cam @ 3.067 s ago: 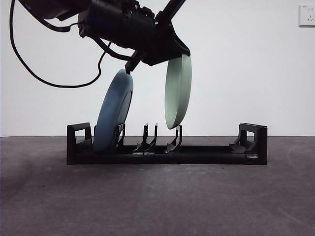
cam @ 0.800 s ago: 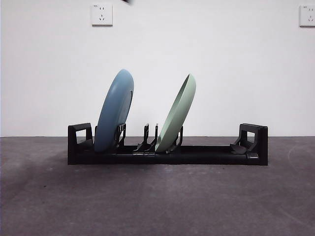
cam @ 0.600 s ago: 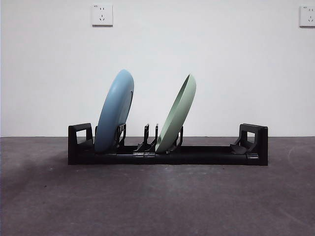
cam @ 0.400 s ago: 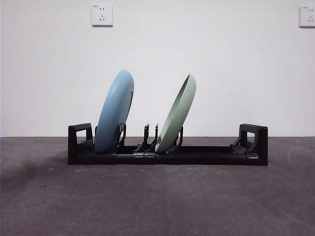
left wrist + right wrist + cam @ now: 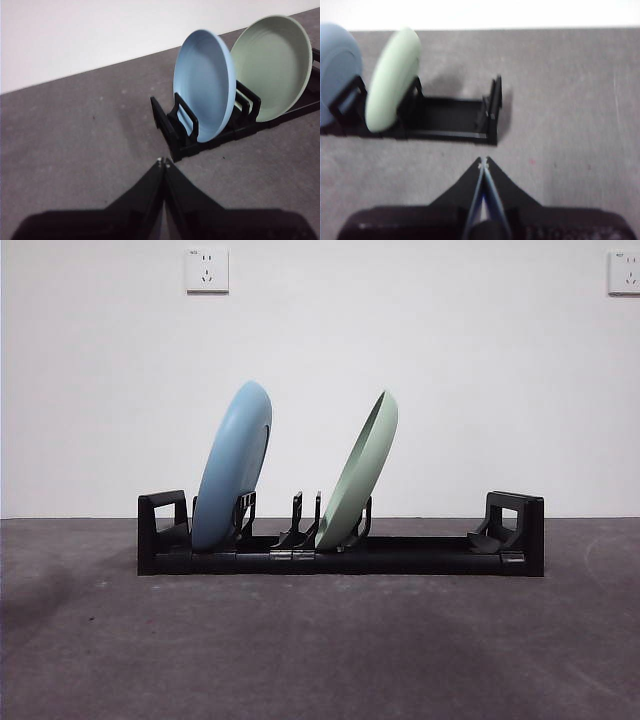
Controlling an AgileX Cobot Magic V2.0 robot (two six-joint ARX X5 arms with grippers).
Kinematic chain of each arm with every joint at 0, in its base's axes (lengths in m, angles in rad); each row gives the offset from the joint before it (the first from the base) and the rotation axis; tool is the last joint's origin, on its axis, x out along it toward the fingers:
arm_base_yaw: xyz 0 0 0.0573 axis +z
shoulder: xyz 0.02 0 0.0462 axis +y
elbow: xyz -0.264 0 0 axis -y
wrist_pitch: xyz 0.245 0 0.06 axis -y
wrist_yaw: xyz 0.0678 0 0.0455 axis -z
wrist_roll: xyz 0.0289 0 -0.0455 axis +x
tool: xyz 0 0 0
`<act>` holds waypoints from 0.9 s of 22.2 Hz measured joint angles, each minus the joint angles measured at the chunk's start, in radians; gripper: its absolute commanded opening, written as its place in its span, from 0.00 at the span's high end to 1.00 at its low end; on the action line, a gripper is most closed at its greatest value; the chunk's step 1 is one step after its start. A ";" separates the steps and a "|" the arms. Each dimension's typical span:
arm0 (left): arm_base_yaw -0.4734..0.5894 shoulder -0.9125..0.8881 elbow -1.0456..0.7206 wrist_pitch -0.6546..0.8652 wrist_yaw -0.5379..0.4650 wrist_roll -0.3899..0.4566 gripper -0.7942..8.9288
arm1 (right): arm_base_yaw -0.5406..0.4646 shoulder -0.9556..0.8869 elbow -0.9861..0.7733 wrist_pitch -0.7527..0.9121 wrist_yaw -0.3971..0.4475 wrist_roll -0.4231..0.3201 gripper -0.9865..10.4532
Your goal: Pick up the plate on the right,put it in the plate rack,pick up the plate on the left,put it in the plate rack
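Observation:
The long black plate rack point(image 5: 420, 555) stands across the middle of the table. A blue plate point(image 5: 233, 465) leans in its left slots and a pale green plate point(image 5: 359, 472) leans in the middle slots, both on edge and tilted right. In the left wrist view my left gripper point(image 5: 163, 161) hovers shut over bare table, well apart from the rack point(image 5: 172, 135), the blue plate point(image 5: 205, 90) and the green plate point(image 5: 270, 65). My right gripper point(image 5: 483, 160) is shut too, back from the rack's right end post point(image 5: 492, 112), with the green plate point(image 5: 390, 80) beyond. Neither arm shows in the front view.
The dark grey tabletop point(image 5: 320, 650) stretches in front of the rack. A white wall with two sockets point(image 5: 207, 270) stands behind. The rack's right half point(image 5: 452, 117) holds no plate.
2.9 s ago an arm held the green plate above the rack; it now rests in the slots, leaning right, and the arm has left the front view. Neither the plates nor the rack moved in the last second.

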 measured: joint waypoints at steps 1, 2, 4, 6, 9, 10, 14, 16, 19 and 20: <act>0.000 -0.003 0.000 0.003 0.000 -0.009 0.92 | 0.000 -0.001 -0.004 -0.018 0.001 0.019 0.92; 0.000 -0.004 0.000 0.006 0.000 -0.015 0.92 | 0.000 -0.001 -0.005 -0.021 0.003 0.039 0.92; 0.000 -0.004 0.000 0.006 0.000 -0.021 0.92 | 0.000 0.003 -0.005 -0.009 0.019 0.101 0.92; 0.000 -0.003 0.000 0.006 0.000 -0.027 0.92 | 0.000 0.003 -0.005 -0.008 0.023 0.206 0.92; 0.000 -0.003 0.000 0.002 0.000 -0.027 0.92 | 0.000 0.006 -0.005 0.013 0.027 0.419 0.92; 0.000 -0.002 0.000 0.002 0.000 -0.027 0.92 | 0.000 0.007 -0.005 0.008 0.034 0.450 0.92; 0.000 -0.001 0.000 -0.013 0.000 -0.027 0.92 | 0.000 0.008 -0.005 0.003 0.050 0.492 0.92; 0.000 -0.001 0.000 -0.015 0.000 -0.027 0.92 | 0.000 0.008 -0.005 0.003 0.051 0.496 0.92; 0.045 -0.037 -0.003 -0.016 -0.014 -0.001 0.92 | 0.000 0.008 -0.005 0.000 0.052 0.499 0.92; 0.082 -0.067 -0.024 0.016 0.014 0.000 0.92 | 0.000 0.008 -0.005 -0.002 0.052 0.499 0.92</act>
